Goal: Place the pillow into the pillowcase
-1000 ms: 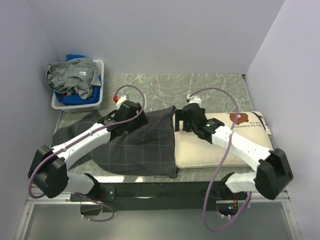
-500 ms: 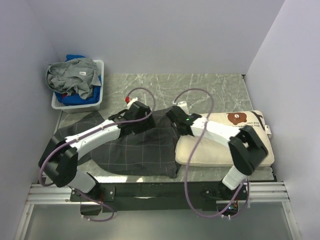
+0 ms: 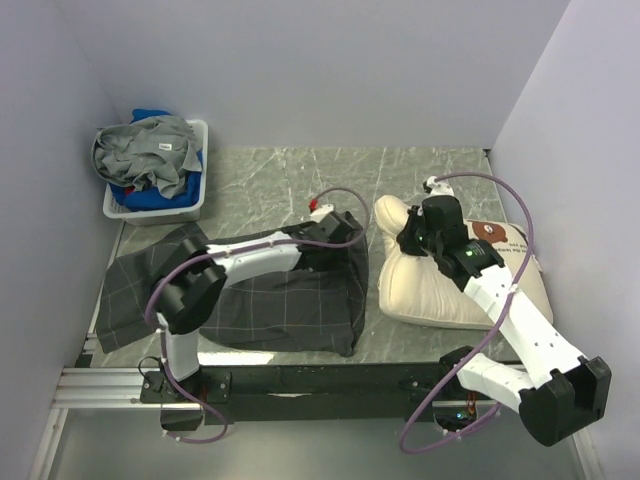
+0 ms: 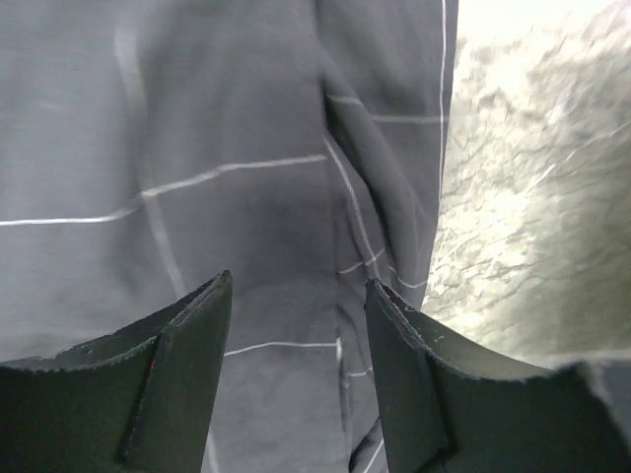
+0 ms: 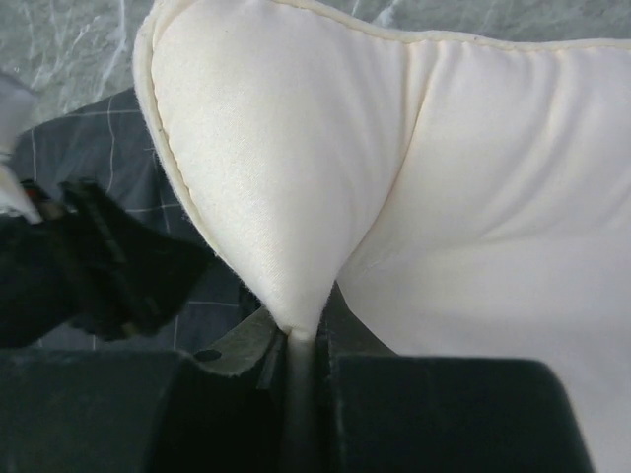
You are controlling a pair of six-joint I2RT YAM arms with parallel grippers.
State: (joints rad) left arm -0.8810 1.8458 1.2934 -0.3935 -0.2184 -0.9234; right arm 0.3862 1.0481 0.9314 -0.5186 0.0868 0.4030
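pillow (image 3: 440,295) corner tight in the right hand (image 5: 296,340) — left hand (image 4: 296,296) apart, just over the pillowcase (image 4: 197,148)

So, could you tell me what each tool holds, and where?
Right tool pinches the pillow by its lifted corner nearest the pillowcase; left tool, open, holds nothing.

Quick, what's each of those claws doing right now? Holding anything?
Left gripper: open, holding nothing, pointed at the pillowcase.
Right gripper: closed, pinching a fold of the pillow.
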